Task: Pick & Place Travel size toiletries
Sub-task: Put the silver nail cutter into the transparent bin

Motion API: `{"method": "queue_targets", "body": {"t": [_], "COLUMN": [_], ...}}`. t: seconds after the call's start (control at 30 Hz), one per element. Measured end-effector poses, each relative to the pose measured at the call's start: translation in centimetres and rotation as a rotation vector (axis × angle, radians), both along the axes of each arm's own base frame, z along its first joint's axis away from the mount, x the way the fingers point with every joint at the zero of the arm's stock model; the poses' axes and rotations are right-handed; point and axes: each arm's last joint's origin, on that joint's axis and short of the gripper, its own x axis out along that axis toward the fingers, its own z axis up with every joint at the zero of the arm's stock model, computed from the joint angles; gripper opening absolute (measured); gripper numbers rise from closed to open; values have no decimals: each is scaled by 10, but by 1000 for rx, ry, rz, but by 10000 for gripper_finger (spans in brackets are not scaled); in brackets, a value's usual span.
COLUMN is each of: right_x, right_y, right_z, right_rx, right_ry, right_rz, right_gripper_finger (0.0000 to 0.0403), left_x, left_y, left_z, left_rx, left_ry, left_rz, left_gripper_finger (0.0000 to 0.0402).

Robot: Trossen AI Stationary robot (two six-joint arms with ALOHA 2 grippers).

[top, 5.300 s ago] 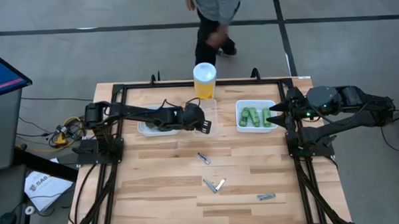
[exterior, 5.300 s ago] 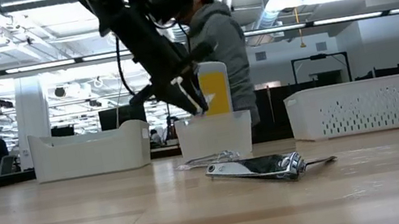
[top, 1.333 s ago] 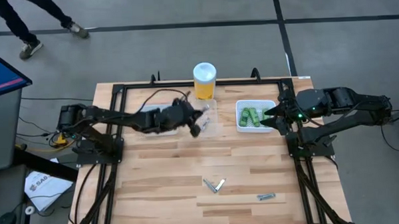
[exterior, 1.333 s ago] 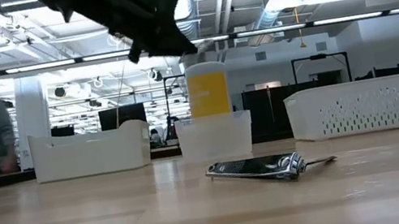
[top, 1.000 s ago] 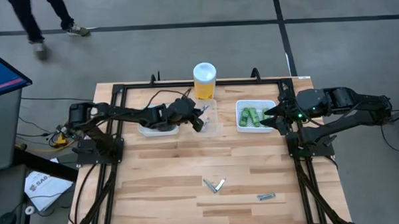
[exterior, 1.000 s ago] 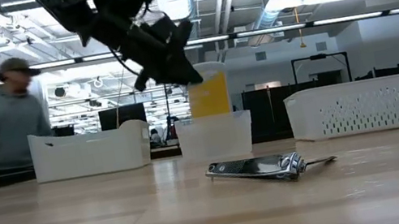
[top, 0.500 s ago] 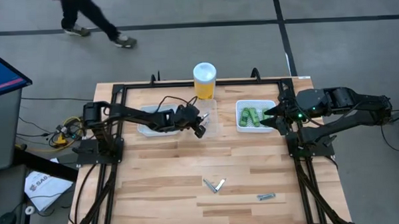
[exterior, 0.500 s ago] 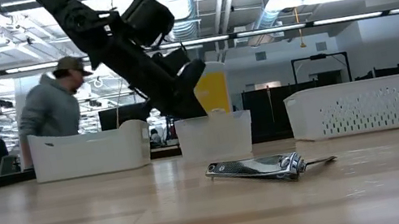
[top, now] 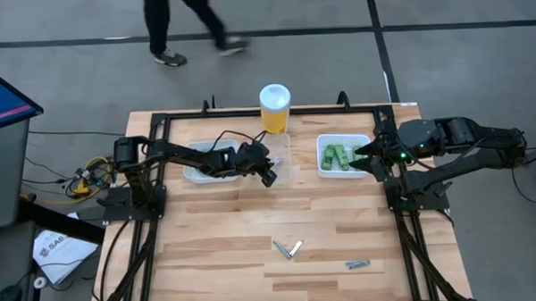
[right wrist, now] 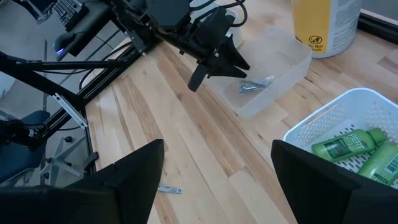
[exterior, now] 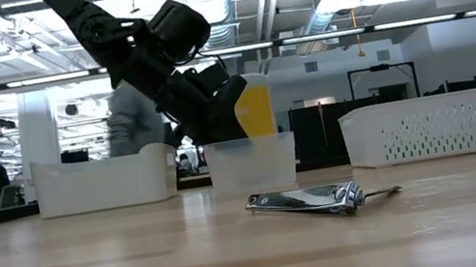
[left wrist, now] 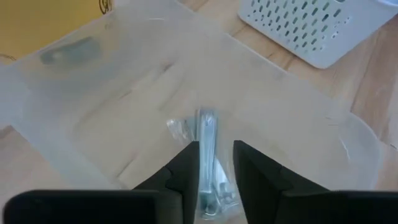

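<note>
My left gripper (top: 268, 175) hangs just over the near side of a clear tray (top: 284, 148), tips pointing down into it (left wrist: 216, 155). Its fingers are a little apart. A slim silvery clipper-like piece (left wrist: 206, 140) lies on the tray floor between them, beside other silvery bits (left wrist: 179, 127). My right gripper (top: 363, 156) is wide open and waits at the right side of a white basket (top: 325, 171) that holds bright green bottles (top: 341, 156). More silvery pieces lie on the table near the near edge (top: 287, 249) (top: 358, 264).
A tall yellow cylinder with a white lid (top: 275, 108) stands just behind the clear tray. A white tray (top: 202, 173) sits under the left arm. In the low view a silvery clipper (exterior: 313, 199) lies in front of the clear tray (exterior: 253, 165). A person walks beyond the far edge.
My left gripper has come down a little toward the clear tray and now sits at the tray's rim. My right arm has kept still. A person has walked past behind the table.
</note>
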Motion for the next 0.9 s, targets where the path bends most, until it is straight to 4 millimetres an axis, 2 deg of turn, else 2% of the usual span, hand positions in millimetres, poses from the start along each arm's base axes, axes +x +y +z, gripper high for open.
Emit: {"method": "queue_targets", "body": {"t": [0.13, 0.23, 0.33, 0.47, 0.67, 0.77, 0.9], "right_x": [0, 2, 5, 23, 49, 49, 43], "right_y": [0, 3, 10, 26, 74, 101, 135], "right_z": [0, -3, -12, -29, -64, -83, -103], "right_rx": [1, 1, 14, 28, 27, 36, 29], "right_ry": [1, 38, 149, 268, 491, 598, 708], "right_rz": [4, 61, 118, 217, 454, 534, 582], "right_gripper_finger": [290, 290, 290, 290, 290, 290, 290], "left_x": [0, -1, -6, -21, -64, -93, -136], "left_y": [-1, -3, -5, -11, -22, -30, -42], "left_z": [0, 12, 39, 88, 163, 198, 230], "left_rx": [14, -2, 7, 38, 105, 149, 206], "left_ry": [5, -37, -119, -268, -501, -621, -711], "left_rz": [-21, -50, -57, -70, -96, -118, -158], "left_gripper_finger": [125, 158, 186, 207, 202, 192, 184]}}
